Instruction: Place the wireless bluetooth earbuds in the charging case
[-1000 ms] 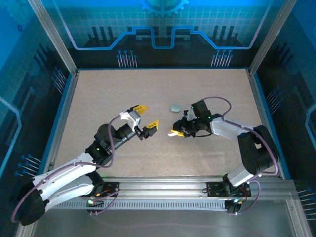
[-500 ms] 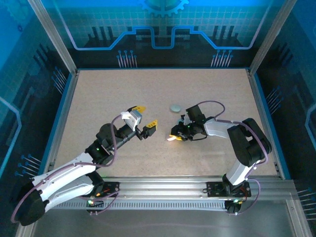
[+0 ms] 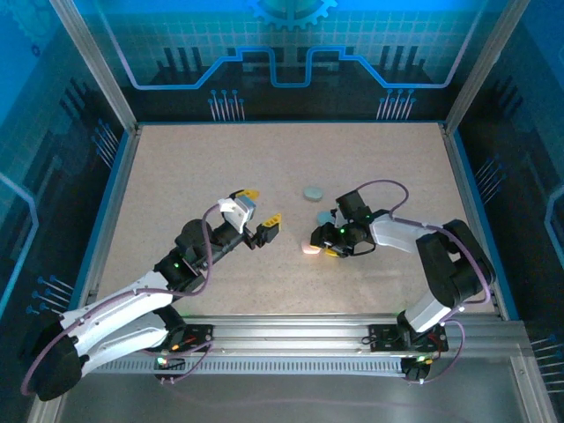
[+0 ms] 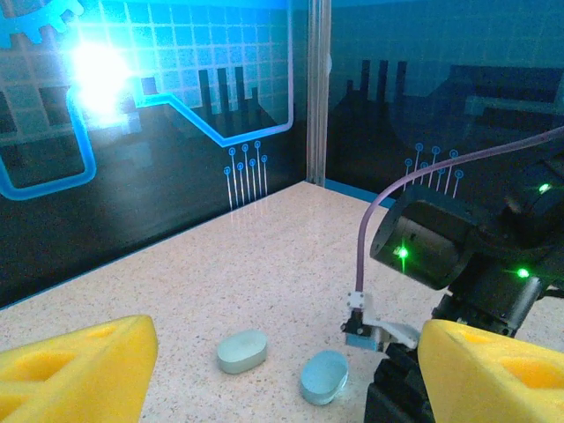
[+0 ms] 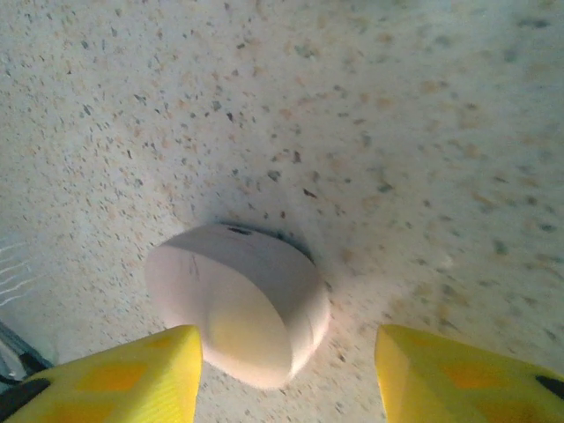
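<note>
Charging case [image 5: 236, 304], pale pink, lying on speckled table [image 5: 397, 132] between right gripper's [image 5: 286, 352] parted fingers, ungripped; contact with one finger hard to tell, lid seam indistinct. Left gripper [image 4: 286, 361] spread wide, empty, fingers cut off by frame.

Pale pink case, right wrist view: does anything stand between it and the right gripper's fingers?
Nothing visible does. The pale pink case lies on the speckled table between the right gripper's open yellow fingers, close to one finger, with a bare gap before the other.
</note>
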Action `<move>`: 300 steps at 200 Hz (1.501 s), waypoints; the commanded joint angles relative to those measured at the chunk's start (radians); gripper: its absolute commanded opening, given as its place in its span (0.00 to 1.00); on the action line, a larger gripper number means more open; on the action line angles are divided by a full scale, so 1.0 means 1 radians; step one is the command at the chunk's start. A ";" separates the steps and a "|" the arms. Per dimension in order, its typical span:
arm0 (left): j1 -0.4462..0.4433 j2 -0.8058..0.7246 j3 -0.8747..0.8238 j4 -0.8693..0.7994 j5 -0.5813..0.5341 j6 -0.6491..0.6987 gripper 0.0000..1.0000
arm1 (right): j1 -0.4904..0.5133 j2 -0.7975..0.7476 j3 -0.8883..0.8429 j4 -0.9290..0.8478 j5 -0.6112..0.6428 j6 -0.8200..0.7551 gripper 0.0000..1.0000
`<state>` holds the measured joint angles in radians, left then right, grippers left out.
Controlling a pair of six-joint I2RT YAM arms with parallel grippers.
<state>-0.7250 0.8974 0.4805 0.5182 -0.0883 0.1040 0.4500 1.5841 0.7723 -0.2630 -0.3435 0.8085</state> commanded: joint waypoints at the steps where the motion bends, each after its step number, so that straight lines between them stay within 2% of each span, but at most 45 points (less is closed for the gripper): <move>1: -0.001 -0.001 0.038 -0.026 -0.039 -0.005 0.80 | -0.018 -0.101 0.038 -0.131 0.101 -0.062 0.56; 22: 0.003 0.000 0.040 -0.057 -0.093 -0.001 0.83 | -0.029 -0.235 0.091 -0.238 0.275 -0.144 0.57; 47: 0.048 0.012 0.033 -0.109 -0.208 -0.023 0.90 | -0.037 -0.426 0.126 -0.278 0.639 -0.264 0.63; 65: 0.134 0.027 0.027 -0.164 -0.246 -0.075 0.97 | -0.049 -0.543 0.039 -0.122 0.873 -0.409 0.76; 78: 0.214 0.047 0.024 -0.204 -0.253 -0.113 0.99 | -0.072 -0.591 -0.071 0.072 0.959 -0.548 0.86; 96: 0.321 0.080 0.016 -0.240 -0.262 -0.144 0.99 | -0.154 -0.587 -0.201 0.286 0.898 -0.718 0.89; 123: 0.437 0.127 -0.008 -0.234 -0.301 -0.146 0.99 | -0.278 -0.484 -0.265 0.437 0.789 -0.738 0.89; 142: 0.505 0.183 -0.019 -0.218 -0.313 -0.136 0.99 | -0.351 -0.397 -0.318 0.624 0.616 -0.760 0.88; 169: 0.559 0.288 -0.082 -0.027 -0.277 -0.106 0.99 | -0.381 -0.267 -0.329 0.796 0.456 -0.784 0.87; 180: 0.565 0.339 -0.097 0.046 -0.268 -0.095 0.99 | -0.381 -0.230 -0.315 0.815 0.418 -0.812 0.84; 196: 0.572 0.430 -0.117 0.189 -0.231 -0.062 0.99 | -0.395 -0.186 -0.349 0.949 0.364 -0.831 0.85; 217: 0.585 0.497 -0.109 0.286 -0.173 -0.016 0.99 | -0.399 -0.075 -0.385 1.115 0.292 -0.855 0.85; 230: 0.619 0.560 -0.131 0.395 -0.139 -0.026 0.99 | -0.397 -0.090 -0.362 1.040 0.284 -0.864 0.86; 238: 0.639 0.608 -0.156 0.486 -0.126 -0.044 0.99 | -0.397 -0.085 -0.362 1.056 0.312 -0.850 1.00; 251: 0.663 0.680 -0.184 0.619 -0.103 -0.056 0.99 | -0.398 -0.081 -0.339 1.017 0.389 -0.815 1.00; 267: 0.676 0.654 -0.155 0.511 -0.093 -0.081 0.99 | -0.388 -0.080 -0.343 1.021 0.431 -0.809 1.00; 280: 0.688 0.653 -0.105 0.416 -0.151 -0.113 0.99 | -0.385 -0.080 -0.340 1.018 0.433 -0.811 1.00; 300: 0.706 0.652 -0.114 0.435 -0.133 -0.130 0.99 | -0.387 -0.080 -0.341 1.018 0.425 -0.815 1.00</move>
<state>-0.0448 1.5589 0.3386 0.9230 -0.2344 0.0177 0.0643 1.4986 0.4133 0.7052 0.0536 -0.0078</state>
